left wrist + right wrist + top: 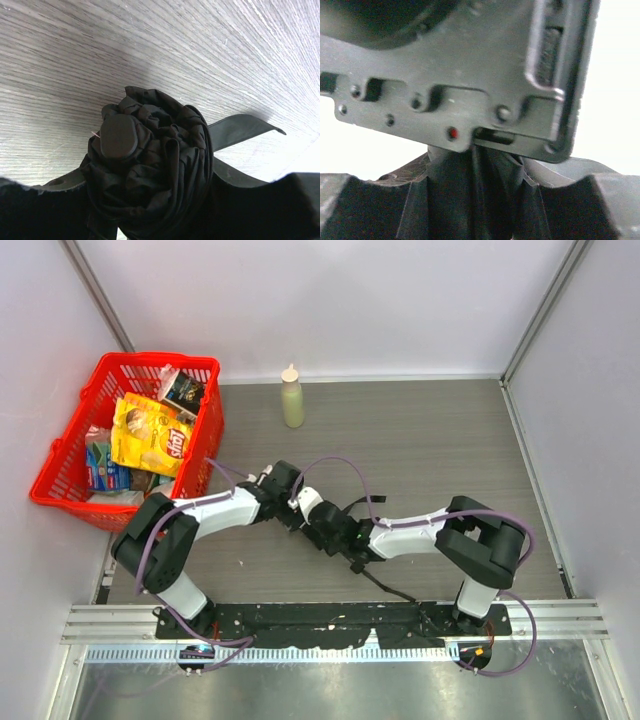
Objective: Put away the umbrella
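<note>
The black umbrella [312,518] is folded up and held just above the table's middle, between my two grippers. In the left wrist view its bunched fabric [165,170] faces the camera end-on, with a flat black cap [119,136] and a strap [240,129] sticking out to the right. My left gripper [150,200] is shut on this bundle from both sides. My right gripper [475,200] meets it from the opposite side. Pleated umbrella fabric [470,190] fills the gap between its fingers [355,205], and the left gripper's grey body [450,75] looms just beyond.
A red basket [60,475] holding a yellow chips bag [150,435] and other packets stands at the back left. A pale bottle [291,398] stands upright near the back wall. White walls close in the sides and back.
</note>
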